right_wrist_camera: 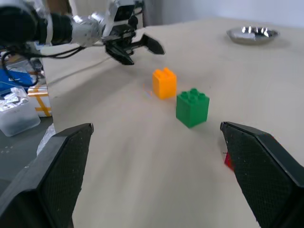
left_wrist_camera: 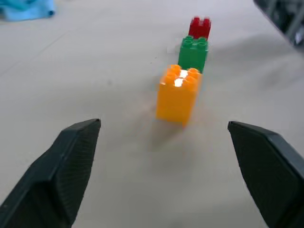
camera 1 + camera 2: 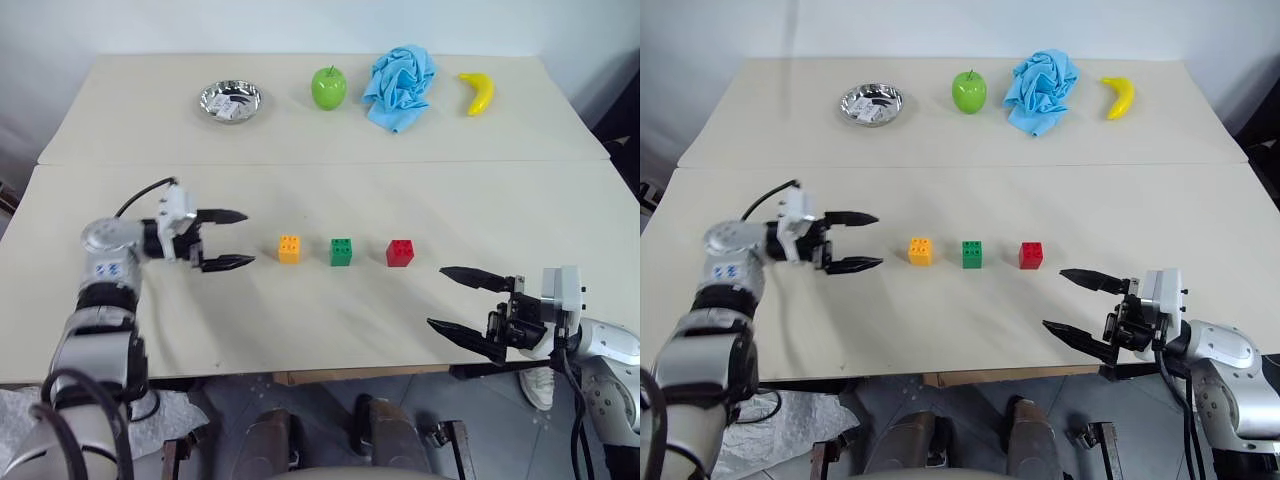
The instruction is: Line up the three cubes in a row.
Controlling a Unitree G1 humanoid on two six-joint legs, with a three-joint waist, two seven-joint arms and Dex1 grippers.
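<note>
Three small studded plastic bricks are standing upright on the table [image 3: 560, 200], studs facing up. The orange-yellow brick [image 3: 289, 248], green brick [image 3: 341, 251] and red brick [image 3: 400, 252] are sitting in one straight row running parallel to the table's near edge, roughly midway between its left and right edges. Orange-yellow is lying toward the left edge, green in the middle, red toward the right. Even gaps are separating them; none are touching. All are resting nearer the near edge than the far one.
</note>
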